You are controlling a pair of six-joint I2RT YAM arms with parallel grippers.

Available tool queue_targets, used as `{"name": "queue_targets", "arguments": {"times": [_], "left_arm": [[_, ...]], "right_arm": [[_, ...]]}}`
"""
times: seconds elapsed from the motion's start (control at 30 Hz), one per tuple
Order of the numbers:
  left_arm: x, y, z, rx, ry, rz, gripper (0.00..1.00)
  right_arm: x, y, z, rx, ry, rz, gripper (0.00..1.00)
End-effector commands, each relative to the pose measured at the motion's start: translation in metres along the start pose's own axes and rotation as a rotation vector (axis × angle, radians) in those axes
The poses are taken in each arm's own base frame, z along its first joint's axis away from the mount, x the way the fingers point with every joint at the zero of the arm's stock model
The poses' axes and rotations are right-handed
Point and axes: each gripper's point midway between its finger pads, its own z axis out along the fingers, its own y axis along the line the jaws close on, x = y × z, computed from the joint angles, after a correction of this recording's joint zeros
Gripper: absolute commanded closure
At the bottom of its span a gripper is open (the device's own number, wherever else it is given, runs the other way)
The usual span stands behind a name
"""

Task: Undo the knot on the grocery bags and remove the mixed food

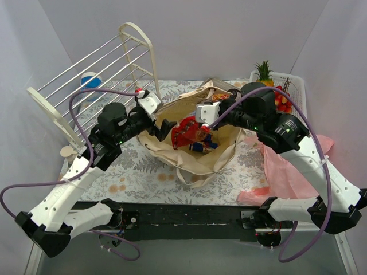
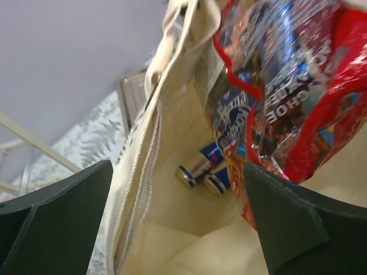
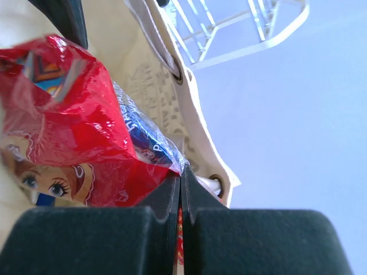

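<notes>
Right arm's fingers (image 3: pixel 86 240) are filling the bottom of the right wrist view, pressing flat together and pinching an edge of the shiny red-edged snack packets (image 3: pixel 69 114), which are bunching up just beyond them. Behind the packets the beige wall of the canvas tote (image 1: pixel 198 169) is rising, a metal eyelet (image 3: pixel 176 73) showing near its rim. From above, the packets are hanging in the tote's open mouth, near the middle of the tabletop (image 1: pixel 132 177), with the right arm reaching in from the right. Opposite, the left arm's fingers (image 2: pixel 57 223) are standing wide apart and gripping nothing, hovering at the tote's left rim and looking down along the inner wall. Two blue drink cans (image 2: pixel 198 172) are lying side by side on the tote's bottom, below the dangling packets. To the right of the tote, the pink plastic bag (image 1: pixel 287 172) is lying spread on the tabletop, partly under the right arm. At the far right corner the pineapple (image 1: pixel 264 71) is standing in the white basket (image 1: pixel 295 80), with the red fruits (image 1: pixel 282 98) sitting just beside it. On the far left a white wire rack (image 1: pixel 109 63) is tilting, a blue-and-white tub (image 1: pixel 89 80) showing behind its bars.
</notes>
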Motion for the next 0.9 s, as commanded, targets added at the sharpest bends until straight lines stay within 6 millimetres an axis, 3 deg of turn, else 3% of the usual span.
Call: {"name": "queue_targets", "arguments": {"times": [0.0,0.13,0.2,0.27,0.4,0.5,0.73,0.87], "left_arm": [[-0.084,0.012,-0.042,-0.042,-0.135,0.175,0.02],[-0.099,0.000,-0.062,0.024,-0.136,0.159,0.02],[-0.103,-0.018,-0.064,0.137,-0.157,0.129,0.02],[-0.097,-0.031,-0.060,0.224,-0.152,0.083,0.02],[-0.076,-0.031,-0.043,0.239,-0.124,0.041,0.02],[-0.071,-0.037,-0.034,0.288,-0.110,0.027,0.05],[-0.059,-0.038,-0.011,0.331,-0.084,0.002,0.25],[-0.054,-0.034,-0.004,0.320,-0.075,0.003,0.61]], "right_arm": [[-0.047,-0.107,-0.040,0.377,-0.137,-0.022,0.99],[-0.051,-0.122,-0.047,0.412,-0.138,-0.022,0.99],[-0.049,-0.126,-0.047,0.418,-0.130,-0.019,0.99],[-0.052,-0.129,-0.049,0.422,-0.141,-0.023,0.99],[-0.054,-0.133,-0.048,0.438,-0.153,0.004,0.99],[-0.053,-0.134,-0.047,0.445,-0.155,0.016,0.99],[-0.052,-0.136,-0.047,0.471,-0.166,0.048,0.99],[-0.049,-0.137,-0.047,0.480,-0.159,0.057,0.99]]}}
